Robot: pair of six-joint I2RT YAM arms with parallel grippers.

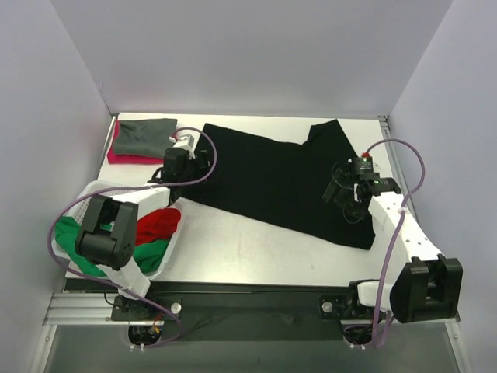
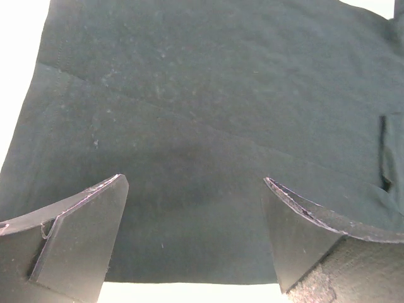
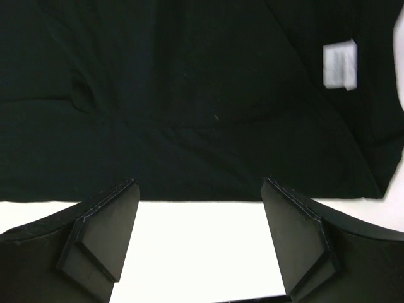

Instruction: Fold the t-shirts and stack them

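Near-left corner: the white perforated plastic basket (image 1: 172, 241) is holding a crumpled red t-shirt (image 1: 159, 224) and a green t-shirt (image 1: 151, 252), both still waiting to be folded.
Right gripper (image 3: 201, 183): you are hovering it wide open and empty at an edge of the large black cloth t-shirt (image 1: 272, 175), towards the right edge.
Left gripper (image 2: 194, 182): it is hanging wide open and empty over the shirt's left end.
Handling: the black shirt is lying spread mid-bench and looking soft, light and floppy, so you are best pinching its edge with both claws.
Far-left corner: a folded grey-green t-shirt (image 1: 147, 134) is sitting on a pink-red t-shirt (image 1: 123, 158).
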